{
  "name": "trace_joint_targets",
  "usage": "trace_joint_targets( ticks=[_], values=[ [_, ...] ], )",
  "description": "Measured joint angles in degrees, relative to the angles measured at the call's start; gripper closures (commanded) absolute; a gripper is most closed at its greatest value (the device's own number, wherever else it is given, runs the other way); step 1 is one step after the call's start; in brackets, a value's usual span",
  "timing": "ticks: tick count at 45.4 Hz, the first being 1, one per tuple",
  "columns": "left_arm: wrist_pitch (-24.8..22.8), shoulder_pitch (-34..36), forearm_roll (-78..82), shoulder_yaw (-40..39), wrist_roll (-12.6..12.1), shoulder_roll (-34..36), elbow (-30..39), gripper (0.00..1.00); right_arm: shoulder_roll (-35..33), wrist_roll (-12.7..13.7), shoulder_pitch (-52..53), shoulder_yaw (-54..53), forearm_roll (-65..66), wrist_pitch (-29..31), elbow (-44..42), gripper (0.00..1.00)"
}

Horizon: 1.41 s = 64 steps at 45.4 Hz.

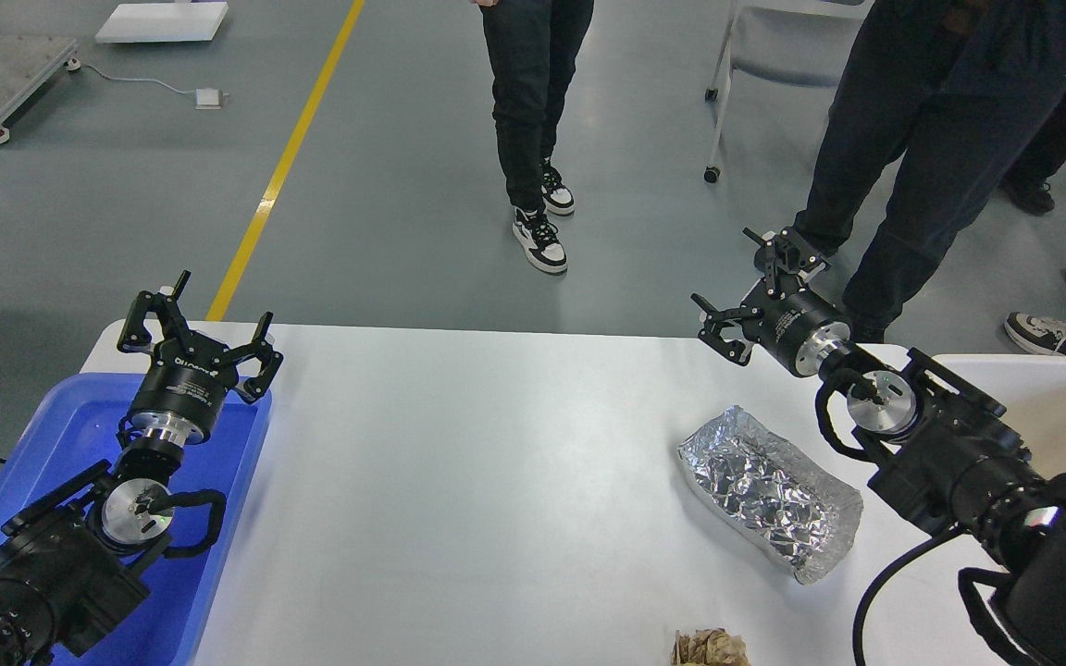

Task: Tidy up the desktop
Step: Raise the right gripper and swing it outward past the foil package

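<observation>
The white desktop (477, 481) fills the middle of the head view. On its right part lies a crinkled silver foil packet (769, 490). A crumpled brown paper scrap (709, 649) pokes in at the bottom edge. My left gripper (195, 328) hovers open over the far end of the blue tray (218, 546), holding nothing. Above the table's far right edge, up and right of the foil packet, my right gripper (755, 296) is open and empty.
A cream-white bin (1060, 407) sits at the right edge behind my right arm. People stand on the grey floor beyond the table's far edge. A yellow floor line (288, 157) runs away at the left.
</observation>
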State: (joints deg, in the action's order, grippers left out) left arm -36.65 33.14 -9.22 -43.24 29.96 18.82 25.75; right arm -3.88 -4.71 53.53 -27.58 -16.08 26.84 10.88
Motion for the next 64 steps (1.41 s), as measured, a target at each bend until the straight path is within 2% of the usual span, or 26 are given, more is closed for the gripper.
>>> trace_joint_targets(
  ticks=[25, 38, 51, 64],
  values=[
    [0.0, -0.08, 0.01, -0.08, 0.0, 0.06, 0.0, 0.0, -1.22, -0.03, 0.07, 1.1, 0.83, 0.93, 0.72, 0.0],
    [0.0, -0.09, -0.01, -0.09, 0.01, 0.06, 0.0, 0.0, -4.25, 0.0, 2.91, 1.84, 5.67, 1.0, 6.66, 0.0],
    [0.0, -0.09, -0.01, -0.09, 0.01, 0.07, 0.0, 0.0, -8.7, 0.31, 9.49, 3.28, 17.66, 0.55, 14.98, 0.0],
    [0.0, -0.03, -0.01, -0.06, 0.01, 0.07, 0.0, 0.0, -13.81, 0.09, 14.25, 11.87, 37.14, 0.73, 23.02, 0.0]
  ],
)
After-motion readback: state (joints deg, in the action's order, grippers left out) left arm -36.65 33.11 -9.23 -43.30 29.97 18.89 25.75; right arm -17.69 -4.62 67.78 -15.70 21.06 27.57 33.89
